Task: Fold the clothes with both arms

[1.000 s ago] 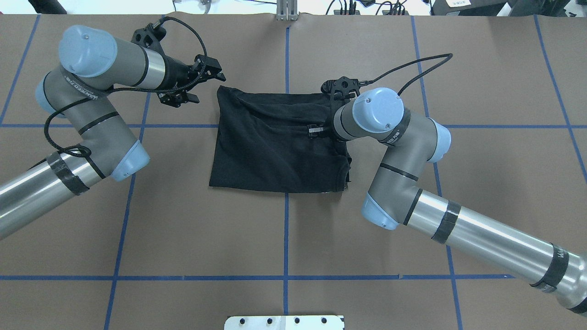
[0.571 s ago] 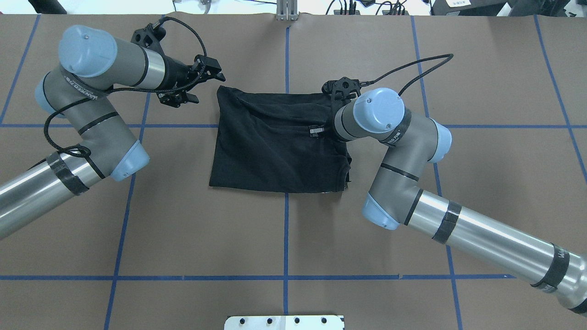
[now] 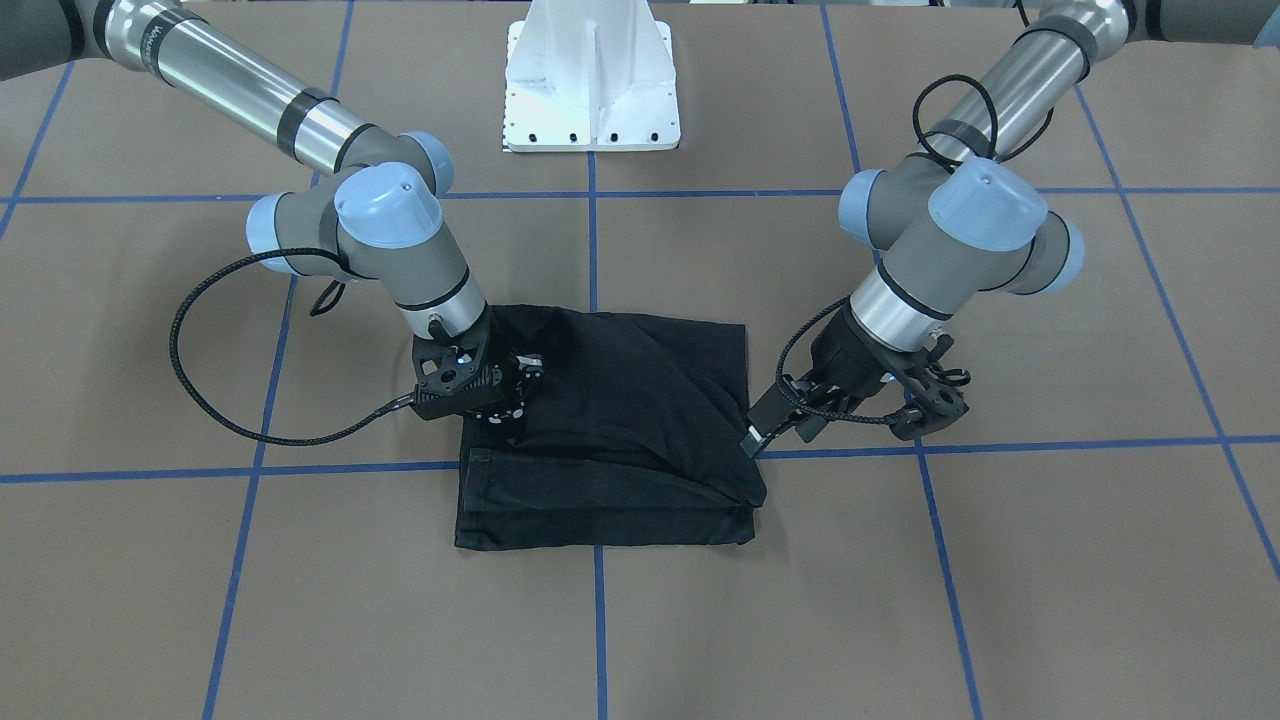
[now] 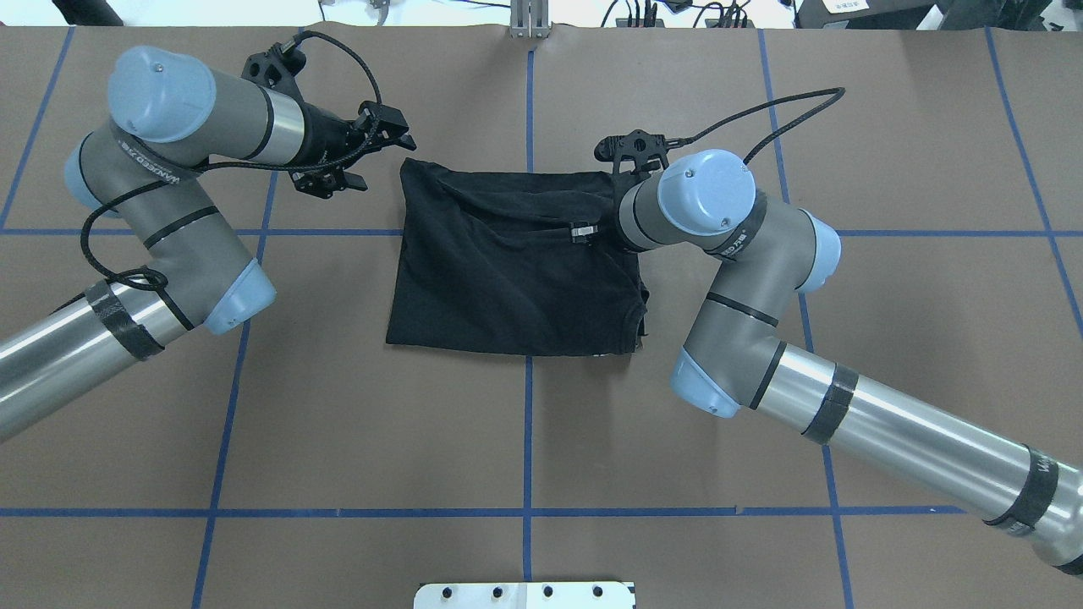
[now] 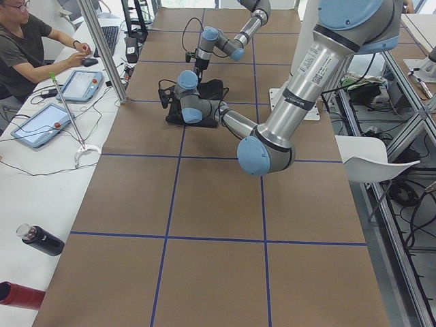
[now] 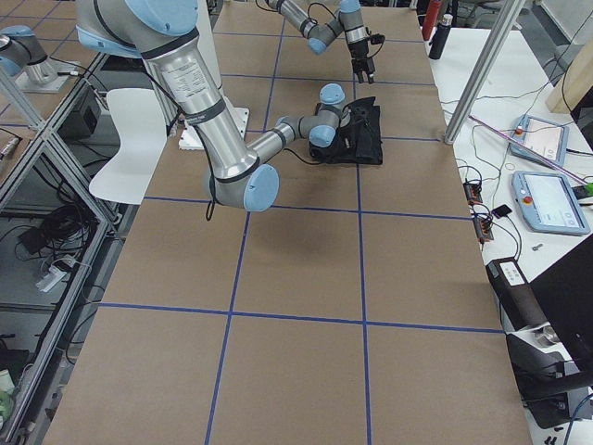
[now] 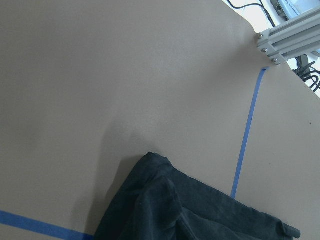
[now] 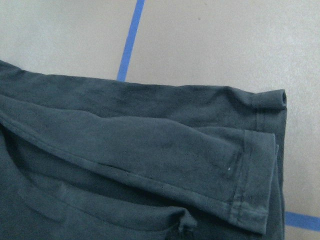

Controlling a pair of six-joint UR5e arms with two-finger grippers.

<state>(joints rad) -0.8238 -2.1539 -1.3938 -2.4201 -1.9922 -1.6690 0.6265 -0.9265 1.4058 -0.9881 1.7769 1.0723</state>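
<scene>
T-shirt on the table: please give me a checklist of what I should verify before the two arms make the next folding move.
1. T-shirt lies folded on the table: ok.
2. Top layer smooth: not ok, a diagonal crease crosses it.
3. Left claw open and beside the shirt's far corner, not over the cloth: ok.
4. Right claw over the shirt, near the edge on its own side: ok.
5. Right claw gripping cloth: cannot tell, its fingertips are not clearly seen.
6. The two arms well apart from each other: ok.
</scene>
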